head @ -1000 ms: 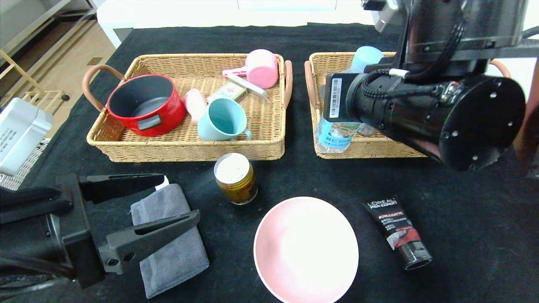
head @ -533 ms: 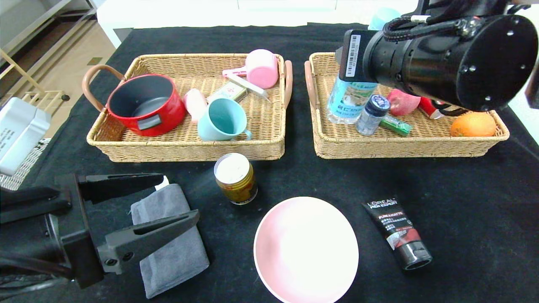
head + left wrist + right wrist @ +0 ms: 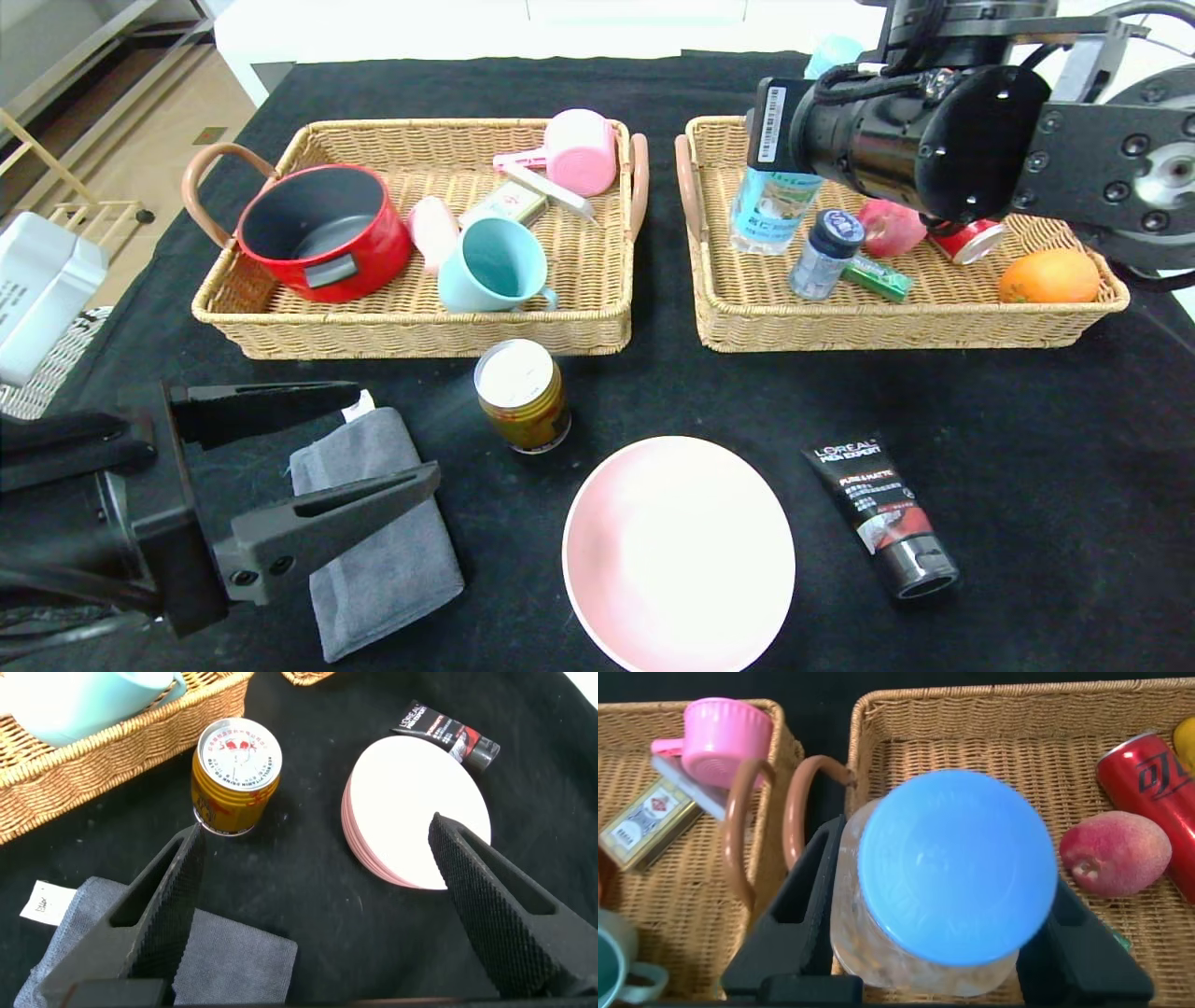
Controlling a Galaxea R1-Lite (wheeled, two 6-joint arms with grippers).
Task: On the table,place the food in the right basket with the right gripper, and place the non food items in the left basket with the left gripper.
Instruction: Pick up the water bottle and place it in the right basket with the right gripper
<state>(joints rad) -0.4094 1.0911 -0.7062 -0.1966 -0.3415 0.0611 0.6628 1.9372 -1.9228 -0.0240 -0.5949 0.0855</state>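
The right gripper (image 3: 938, 943) is clamping the water bottle (image 3: 771, 207) over the right basket (image 3: 896, 322), its wrist hiding the bottle's middle. At seven o'clock, the left gripper (image 3: 373, 443) is hanging spread wide above the grey towel (image 3: 387, 569).

Looks like a lab/test room: bench (image 3: 709, 75) draped in black cloth, wood floor (image 3: 159, 121) and metal shelving (image 3: 65, 75) past its far-left corner.

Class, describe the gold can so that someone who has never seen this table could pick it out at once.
Start at the left basket on the black table. On the cloth just in front of that basket's near wall stands the gold can, upright, between the grey towel and the pink bowl. It is the only gold-yellow, white-topped thing outside the baskets.
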